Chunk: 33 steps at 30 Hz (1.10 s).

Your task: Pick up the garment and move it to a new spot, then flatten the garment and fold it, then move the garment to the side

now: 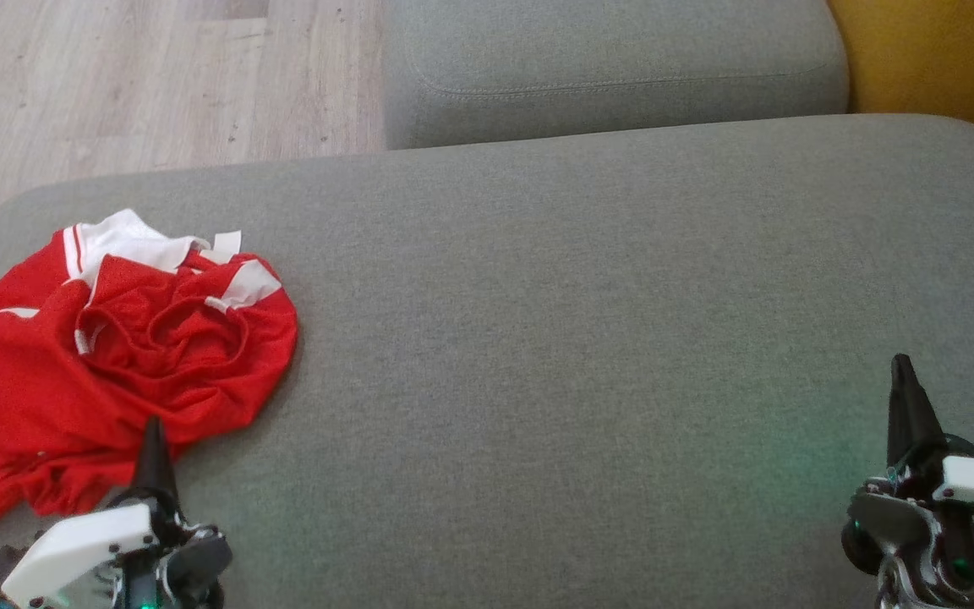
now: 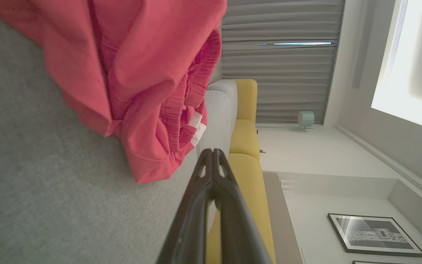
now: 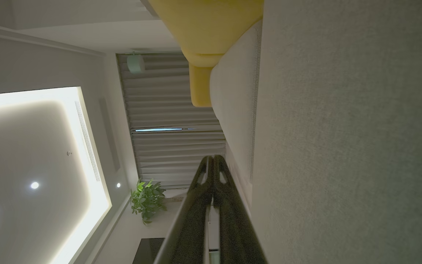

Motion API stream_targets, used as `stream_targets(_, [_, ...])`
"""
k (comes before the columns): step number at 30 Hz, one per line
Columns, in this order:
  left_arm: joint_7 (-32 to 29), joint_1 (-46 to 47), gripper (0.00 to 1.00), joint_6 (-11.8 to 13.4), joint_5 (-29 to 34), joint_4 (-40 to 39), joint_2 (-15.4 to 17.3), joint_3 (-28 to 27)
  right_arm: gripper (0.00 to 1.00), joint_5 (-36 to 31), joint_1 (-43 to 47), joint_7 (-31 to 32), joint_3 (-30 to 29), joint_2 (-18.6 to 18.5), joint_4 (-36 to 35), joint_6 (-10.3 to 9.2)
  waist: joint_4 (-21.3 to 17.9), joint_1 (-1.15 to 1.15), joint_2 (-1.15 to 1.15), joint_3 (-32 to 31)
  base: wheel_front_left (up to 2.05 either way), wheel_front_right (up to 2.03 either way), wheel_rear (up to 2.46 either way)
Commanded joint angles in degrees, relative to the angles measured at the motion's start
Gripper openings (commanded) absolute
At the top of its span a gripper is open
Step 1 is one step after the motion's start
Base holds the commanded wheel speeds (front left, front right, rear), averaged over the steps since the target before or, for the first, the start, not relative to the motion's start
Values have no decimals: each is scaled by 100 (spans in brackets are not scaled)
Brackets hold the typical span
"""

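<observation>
Clenched and empty, my left claw (image 1: 153,430) sits low left, tip just beside the garment (image 1: 115,364). My right claw (image 1: 902,370) is also pinched closed on nothing, well apart from it. Garment is red mesh with white collar and trim, crumpled in a heap on the left end of the grey cushion (image 1: 580,338).

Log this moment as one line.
stage: garment not yet picked up | garment: red, crumpled, left side of grey cushion | left gripper: shut, empty, beside garment | right gripper: shut, empty, cushion's right side
</observation>
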<state>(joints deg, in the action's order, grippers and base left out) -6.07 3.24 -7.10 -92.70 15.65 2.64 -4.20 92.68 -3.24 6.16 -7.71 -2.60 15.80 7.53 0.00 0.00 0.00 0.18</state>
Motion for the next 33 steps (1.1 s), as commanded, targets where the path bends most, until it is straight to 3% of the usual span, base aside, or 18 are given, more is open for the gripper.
stream_targets(1, [-40,294,0,-39,51,-162,23,-229,0,-49,-294,31,121,-28,-178,-4,0,0,0,0,0,0,0])
stream_targets(2, [1,0,100,1,1,1,0,2,100,0,0,0,2,0,1,0,0,0,0,0,0,0,0])
stream_targets(6, [18,-157,100,5,5,300,-10,53,100,1,181,-6,25,21,302,0,0,0,0,0,0,0,0])
stream_targets(18, [219,-248,100,16,393,156,-7,146,100,-277,214,-213,325,6,192,0,19,0,0,-83,0,0,0])
stream_targets(33, [470,-363,100,230,1641,-189,-3,376,100,-1686,260,-466,531,9,111,-1,76,0,0,-180,0,0,0])
